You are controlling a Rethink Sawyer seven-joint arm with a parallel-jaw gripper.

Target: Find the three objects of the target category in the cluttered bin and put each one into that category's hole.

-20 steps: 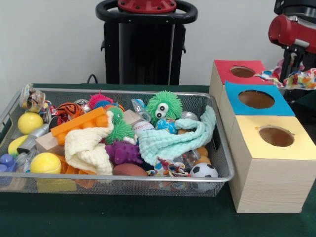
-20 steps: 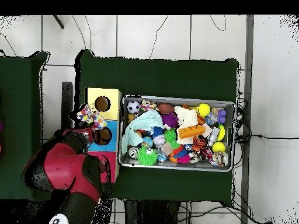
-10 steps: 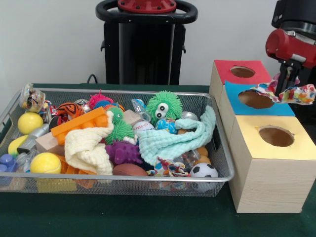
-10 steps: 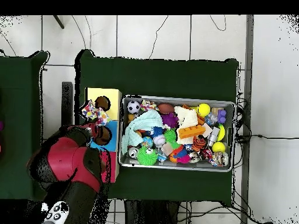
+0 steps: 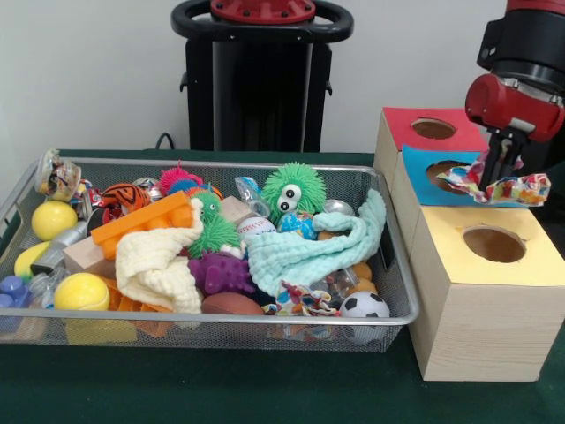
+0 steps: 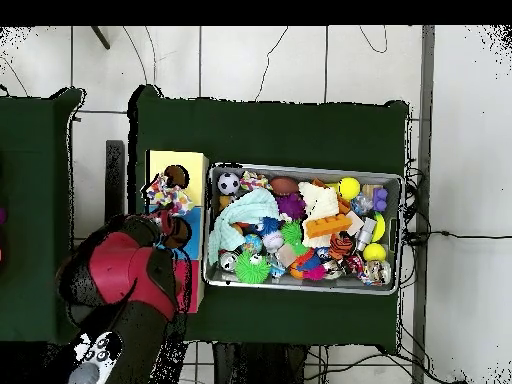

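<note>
Multicoloured patterned cloth [image 5: 494,184] hangs from the gripper [image 5: 497,166], whose jaws are closed on its upper edge; the cloth drapes over the boundary between the blue-topped box [image 5: 459,181] and the yellow-topped box [image 5: 494,265], partly hiding the blue box's hole [image 5: 446,170]. In the overhead view the same cloth [image 6: 166,193] sits between the yellow and blue lids. The yellow box's hole [image 5: 494,244] is uncovered, as is the hole in the red-topped box [image 5: 428,126] behind. Beside the boxes stands the wire mesh bin [image 5: 221,325], full: a mint cloth [image 5: 305,250], a cream cloth [image 5: 159,265], a second patterned cloth [image 5: 300,300] near the front rim, a green fuzzy toy with eyes [image 5: 291,190], an orange block [image 5: 141,221], a purple spiky toy [image 5: 221,274], a small soccer ball [image 5: 364,306], yellow balls [image 5: 81,291].
</note>
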